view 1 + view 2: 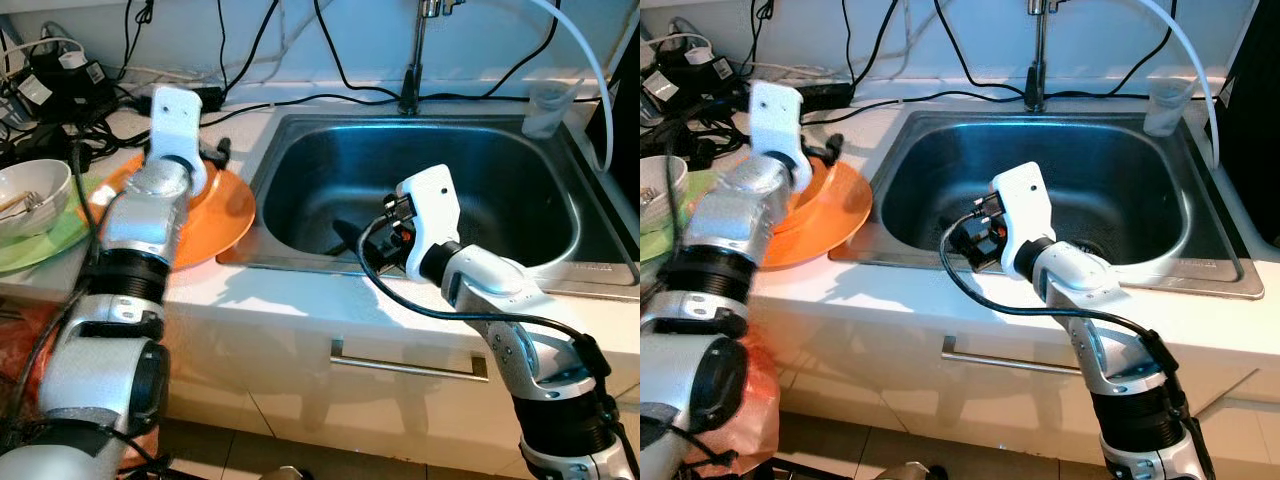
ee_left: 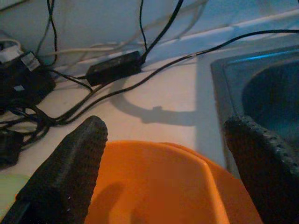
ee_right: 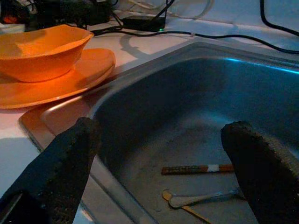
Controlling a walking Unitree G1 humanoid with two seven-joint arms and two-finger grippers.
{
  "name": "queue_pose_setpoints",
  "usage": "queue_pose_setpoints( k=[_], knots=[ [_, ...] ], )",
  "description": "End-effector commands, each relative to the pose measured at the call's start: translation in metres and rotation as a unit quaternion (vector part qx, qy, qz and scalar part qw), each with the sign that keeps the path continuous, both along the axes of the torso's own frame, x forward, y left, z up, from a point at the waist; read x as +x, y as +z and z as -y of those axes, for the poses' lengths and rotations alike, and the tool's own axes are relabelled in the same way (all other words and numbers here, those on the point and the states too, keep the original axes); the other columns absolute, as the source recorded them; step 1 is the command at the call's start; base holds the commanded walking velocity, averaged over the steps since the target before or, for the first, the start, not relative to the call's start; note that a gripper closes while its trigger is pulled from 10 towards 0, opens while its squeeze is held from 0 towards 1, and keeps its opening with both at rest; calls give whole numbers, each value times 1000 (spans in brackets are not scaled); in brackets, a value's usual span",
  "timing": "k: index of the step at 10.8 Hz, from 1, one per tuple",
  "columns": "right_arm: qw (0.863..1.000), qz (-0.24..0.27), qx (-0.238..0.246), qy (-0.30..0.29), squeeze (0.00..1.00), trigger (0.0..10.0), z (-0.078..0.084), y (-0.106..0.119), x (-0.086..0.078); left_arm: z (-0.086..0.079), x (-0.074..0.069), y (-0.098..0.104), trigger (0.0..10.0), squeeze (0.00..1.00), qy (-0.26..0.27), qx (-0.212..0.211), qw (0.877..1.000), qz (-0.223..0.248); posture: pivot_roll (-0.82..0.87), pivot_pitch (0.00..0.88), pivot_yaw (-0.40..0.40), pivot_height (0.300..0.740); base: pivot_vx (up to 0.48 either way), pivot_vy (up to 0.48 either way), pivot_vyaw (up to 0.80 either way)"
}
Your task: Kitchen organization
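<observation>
Countertop clutter comes first on your left: a white bowl (image 1: 33, 196) on a green plate (image 1: 40, 243), with black cables (image 1: 60, 85) behind. Your left gripper (image 2: 163, 177) hovers just over the orange bowl (image 3: 42, 51), fingers spread wide; that bowl sits on an orange plate (image 1: 225, 215) beside the steel sink (image 1: 300, 150). Your right gripper (image 3: 166, 175) hangs over the basin, fingers apart, above a chopstick (image 3: 196, 169) and a spoon (image 3: 201, 198) lying on its floor.
</observation>
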State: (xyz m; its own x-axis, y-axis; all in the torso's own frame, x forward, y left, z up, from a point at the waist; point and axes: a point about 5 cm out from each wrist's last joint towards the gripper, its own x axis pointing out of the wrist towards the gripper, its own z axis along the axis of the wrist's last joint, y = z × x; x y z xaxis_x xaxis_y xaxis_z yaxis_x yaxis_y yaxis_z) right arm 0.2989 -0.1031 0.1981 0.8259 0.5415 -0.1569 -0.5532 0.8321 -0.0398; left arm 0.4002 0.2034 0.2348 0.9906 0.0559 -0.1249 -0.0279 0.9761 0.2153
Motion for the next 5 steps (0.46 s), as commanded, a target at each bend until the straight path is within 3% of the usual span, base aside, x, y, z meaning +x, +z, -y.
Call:
queue_pose_setpoints(
  k=[1,3,5],
  knots=[
    [1000,12,5,2,0,10000,0,9,0,-8,-2,8,10000,0,-1,17,1000,-8,26,0,139,740,0,0,0],
    [1000,11,9,0,0,10000,0,7,1,-24,-8,-8,10000,0,-8,32,998,-54,47,0,147,740,0,0,0],
    [1000,12,11,1,0,10000,-2,7,2,-21,-11,-17,10000,0,-43,35,994,-92,54,0,148,740,0,0,0]
  ],
)
